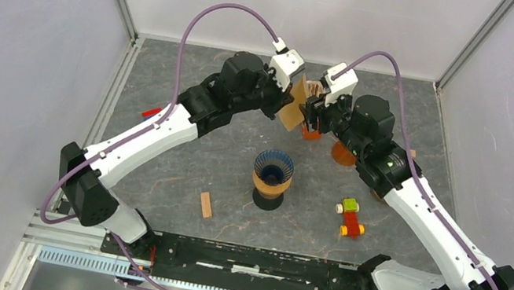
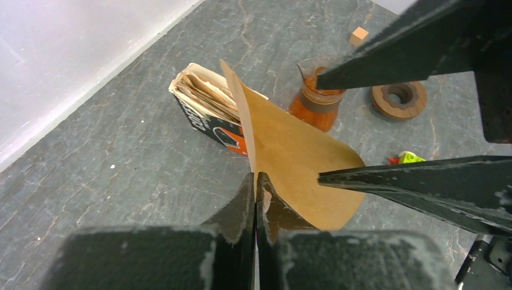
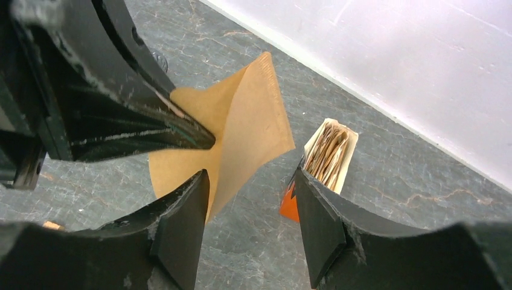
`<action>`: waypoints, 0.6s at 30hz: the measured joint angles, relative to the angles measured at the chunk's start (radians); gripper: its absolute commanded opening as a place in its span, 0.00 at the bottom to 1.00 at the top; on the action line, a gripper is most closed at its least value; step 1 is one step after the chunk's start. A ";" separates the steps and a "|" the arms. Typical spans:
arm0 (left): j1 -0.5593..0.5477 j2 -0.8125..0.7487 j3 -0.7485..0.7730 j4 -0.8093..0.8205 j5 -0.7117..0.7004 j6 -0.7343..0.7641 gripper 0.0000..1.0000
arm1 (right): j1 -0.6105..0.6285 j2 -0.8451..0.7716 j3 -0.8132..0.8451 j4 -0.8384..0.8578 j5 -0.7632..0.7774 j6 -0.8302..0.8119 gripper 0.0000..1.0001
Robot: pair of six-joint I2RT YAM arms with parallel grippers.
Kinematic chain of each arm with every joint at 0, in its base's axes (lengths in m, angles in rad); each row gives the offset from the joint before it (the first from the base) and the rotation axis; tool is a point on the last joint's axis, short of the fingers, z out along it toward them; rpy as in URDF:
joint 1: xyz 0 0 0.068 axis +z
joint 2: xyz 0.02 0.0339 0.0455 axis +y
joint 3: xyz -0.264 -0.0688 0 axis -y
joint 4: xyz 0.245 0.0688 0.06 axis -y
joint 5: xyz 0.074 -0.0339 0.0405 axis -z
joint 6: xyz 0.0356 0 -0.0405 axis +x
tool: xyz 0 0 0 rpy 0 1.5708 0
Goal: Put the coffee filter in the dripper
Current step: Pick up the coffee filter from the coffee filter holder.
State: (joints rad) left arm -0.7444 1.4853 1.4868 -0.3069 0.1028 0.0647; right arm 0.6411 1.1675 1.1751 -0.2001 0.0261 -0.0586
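Clamped on an edge of the coffee filter (image 2: 296,157), the left gripper (image 2: 256,192) holds it beyond the dripper (image 1: 273,170), which lies back toward the arm bases (image 1: 96,200); the right gripper (image 3: 252,175) stands parted alongside.

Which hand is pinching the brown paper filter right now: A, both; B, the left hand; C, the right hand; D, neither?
B: the left hand is shut on the edge of the filter, while the fingers of the right hand stand apart and do not clamp it.

An overhead view looks down on the whole table (image 1: 180,155); both close wrist views share the coffee filter (image 2: 293,154).
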 measured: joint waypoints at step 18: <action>-0.030 -0.012 -0.005 -0.021 0.033 0.102 0.02 | -0.003 -0.019 0.019 -0.011 0.076 -0.087 0.57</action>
State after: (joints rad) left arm -0.7742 1.4731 1.4822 -0.3275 0.1356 0.1665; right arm 0.6376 1.1481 1.1942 -0.2108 0.1024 -0.1452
